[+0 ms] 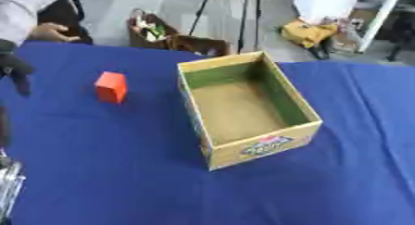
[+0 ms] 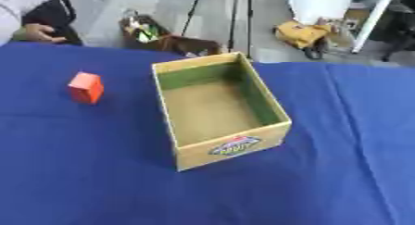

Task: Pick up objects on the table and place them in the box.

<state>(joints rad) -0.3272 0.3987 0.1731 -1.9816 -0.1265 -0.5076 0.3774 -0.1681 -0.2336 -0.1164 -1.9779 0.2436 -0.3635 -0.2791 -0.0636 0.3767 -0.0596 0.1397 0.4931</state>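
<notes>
The red block (image 1: pixel 111 86) stands on the blue table (image 1: pixel 105 159), well left of the empty box (image 1: pixel 263 147). The left robot hand (image 1: pixel 16 71) hovers near; its fingers I cannot tell. Best approach from above, squarely.

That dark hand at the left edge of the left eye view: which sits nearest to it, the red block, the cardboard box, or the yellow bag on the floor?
From the left hand:
1. Red block, just to its right.
2. Cardboard box, mid-table.
3. Yellow bag, on the floor beyond the table.
</notes>
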